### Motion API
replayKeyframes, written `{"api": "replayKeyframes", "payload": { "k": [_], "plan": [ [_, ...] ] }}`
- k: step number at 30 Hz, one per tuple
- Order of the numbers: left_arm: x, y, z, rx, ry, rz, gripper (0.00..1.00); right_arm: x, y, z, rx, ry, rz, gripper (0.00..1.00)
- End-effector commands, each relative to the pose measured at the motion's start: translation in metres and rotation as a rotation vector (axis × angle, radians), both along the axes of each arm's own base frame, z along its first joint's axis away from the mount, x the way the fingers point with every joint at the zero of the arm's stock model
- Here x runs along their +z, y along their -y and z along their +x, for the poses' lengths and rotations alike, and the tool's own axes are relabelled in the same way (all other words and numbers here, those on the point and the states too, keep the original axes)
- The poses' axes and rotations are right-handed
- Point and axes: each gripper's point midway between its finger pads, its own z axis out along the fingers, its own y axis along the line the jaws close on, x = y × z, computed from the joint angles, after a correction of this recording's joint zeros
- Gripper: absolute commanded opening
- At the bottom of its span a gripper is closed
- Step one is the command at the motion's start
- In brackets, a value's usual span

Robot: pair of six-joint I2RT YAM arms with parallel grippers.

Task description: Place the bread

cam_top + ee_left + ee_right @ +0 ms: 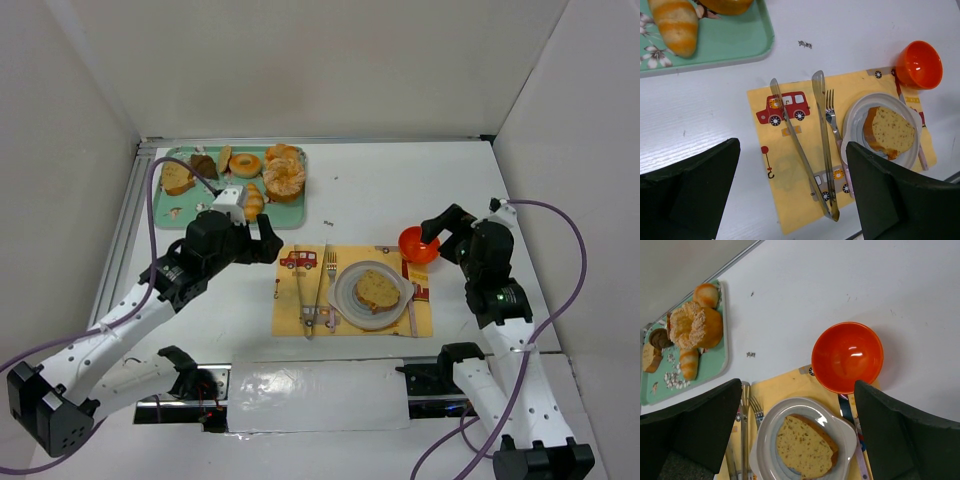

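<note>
The bread (pixel 376 290) is a golden-tan slice with a brown crust, lying flat on the round grey plate (pixel 347 300) on the yellow placemat (pixel 290 310). It also shows in the left wrist view (pixel 888 131) and the right wrist view (pixel 805 446). My left gripper (pixel 262 243) is open and empty, above the table left of the placemat. My right gripper (pixel 447 225) is open and empty, above the orange bowl (pixel 418 244), right of the plate.
Metal tongs (pixel 311 290) and a fork (pixel 331 272) lie on the placemat left of the plate. A knife (pixel 847 415) lies right of the plate. A green tray (pixel 190 200) with several pastries and another bread slice (pixel 177 178) stands at the back left. White walls enclose the table.
</note>
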Motion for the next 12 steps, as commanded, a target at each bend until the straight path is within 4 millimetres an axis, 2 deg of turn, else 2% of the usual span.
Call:
{"api": "replayKeyframes", "payload": {
  "k": [1,2,12],
  "plan": [
    [0.0171,0.0122,0.0047,-0.049,0.045,-0.049,1.0,0.0145,-0.0025,0.0001,0.012,0.041,0.001,1.0],
    [0.0122,0.0121,0.0046,-0.049,0.03,-0.039,1.0,0.0167,-0.0025,-0.0011,0.012,0.05,0.002,1.0],
    [0.0203,0.0124,0.0083,-0.052,0.055,-0.049,1.0,0.01,-0.0077,-0.0007,0.034,0.029,0.018,1.0]
  ]
}}
